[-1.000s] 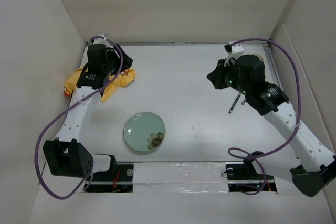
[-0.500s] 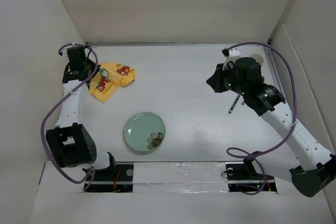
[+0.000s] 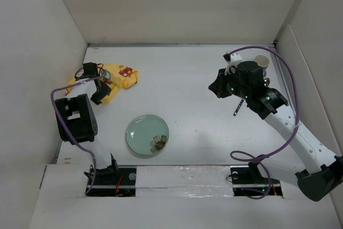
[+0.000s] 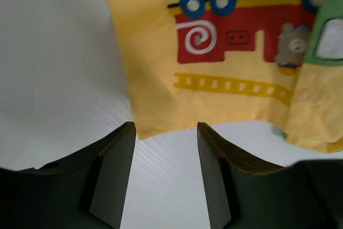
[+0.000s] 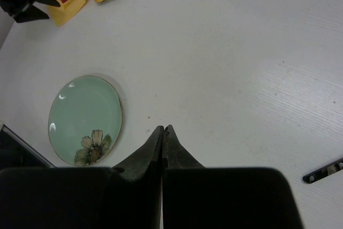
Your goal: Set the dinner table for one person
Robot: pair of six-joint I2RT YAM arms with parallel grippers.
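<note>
The dinner table (image 3: 187,79) is the white work surface. A crumpled yellow cloth with cars (image 3: 117,75) lies at its far left and fills the top of the left wrist view (image 4: 225,52). My left gripper (image 3: 99,94) is open and empty, low over the table, its fingertips (image 4: 126,132) just short of the cloth's near edge. A green plate with a flower (image 3: 147,134) sits near the front, and also shows in the right wrist view (image 5: 86,119). My right gripper (image 3: 216,87) is shut and empty, held above the table right of the plate (image 5: 162,128).
A dark-handled utensil (image 3: 239,106) lies under the right arm, and its end shows in the right wrist view (image 5: 323,171). A beige cup (image 3: 261,60) stands at the back right. White walls close in the table on three sides.
My left arm has drawn back off the cloth, swung far left, then folded toward its base, with the gripper now at the cloth's near edge. The right arm lowered slightly.
</note>
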